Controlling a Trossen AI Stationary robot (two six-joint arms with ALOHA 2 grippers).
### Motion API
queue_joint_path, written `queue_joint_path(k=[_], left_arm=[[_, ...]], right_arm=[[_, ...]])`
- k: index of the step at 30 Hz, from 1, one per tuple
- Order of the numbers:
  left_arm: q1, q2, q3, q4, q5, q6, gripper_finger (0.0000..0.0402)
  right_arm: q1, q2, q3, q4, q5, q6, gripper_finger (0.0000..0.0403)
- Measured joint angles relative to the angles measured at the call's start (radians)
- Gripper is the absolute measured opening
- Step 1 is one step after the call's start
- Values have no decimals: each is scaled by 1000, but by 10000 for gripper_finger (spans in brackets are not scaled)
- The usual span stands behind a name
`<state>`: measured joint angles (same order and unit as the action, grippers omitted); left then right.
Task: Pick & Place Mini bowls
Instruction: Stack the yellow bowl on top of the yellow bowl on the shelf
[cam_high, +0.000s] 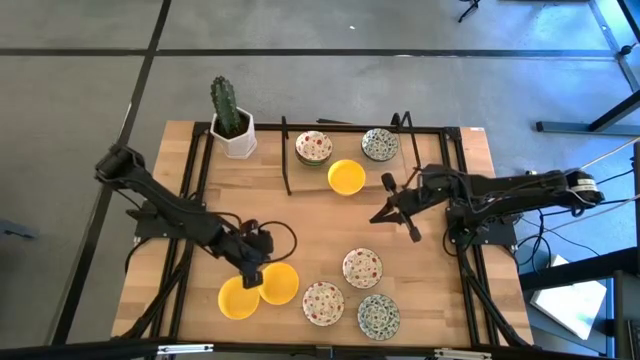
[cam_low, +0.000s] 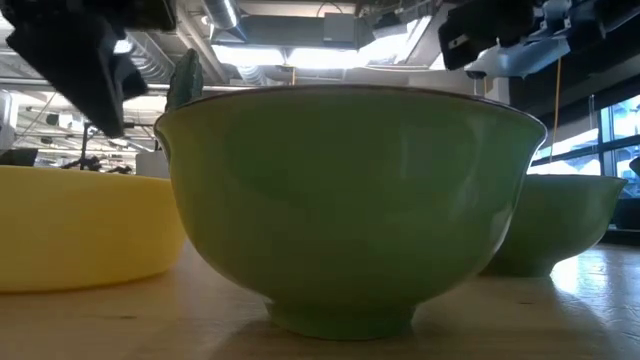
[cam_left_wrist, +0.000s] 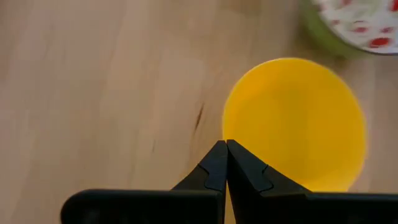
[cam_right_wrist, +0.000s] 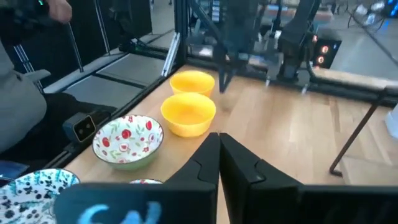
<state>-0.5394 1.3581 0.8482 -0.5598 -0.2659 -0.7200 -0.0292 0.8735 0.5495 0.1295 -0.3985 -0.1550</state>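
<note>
Two yellow mini bowls (cam_high: 238, 298) (cam_high: 279, 283) sit near the table's near edge. Floral bowls (cam_high: 323, 302) (cam_high: 362, 267) and a green-grey patterned bowl (cam_high: 378, 316) rest to their right. At the far side are a floral bowl (cam_high: 314, 147), a patterned bowl (cam_high: 380, 144) and a yellow bowl (cam_high: 346, 177). My left gripper (cam_high: 252, 268) is shut, just above the two near yellow bowls, its tips above the rim of one yellow bowl (cam_left_wrist: 292, 121). My right gripper (cam_right_wrist: 219, 140) is shut above the table's middle (cam_high: 395, 208), touching nothing. My left gripper points down from above with shut fingertips (cam_left_wrist: 214, 158) above the rim (cam_left_wrist: 225, 127) of the right-hand yellow bowl, which sits flat on the table. The tips do not touch the rim.
A cactus in a white pot (cam_high: 233, 125) stands at the far left corner. Black frame rails run along the table's sides, and a black rod (cam_high: 286, 155) stands near the far bowls. Bare wood lies left of centre (cam_high: 250, 195). In the low view a green-sided bowl (cam_low: 350, 200) fills the front.
</note>
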Motion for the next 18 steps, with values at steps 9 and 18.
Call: queue_joint_path(k=[9,18], left_arm=[[28,54,0,18,130,-82,71],[88,51,0,32,139,-97,186]], right_arm=[[13,-158,-100,64,12,14,5],[12,-324,-161,83,13,47,9]])
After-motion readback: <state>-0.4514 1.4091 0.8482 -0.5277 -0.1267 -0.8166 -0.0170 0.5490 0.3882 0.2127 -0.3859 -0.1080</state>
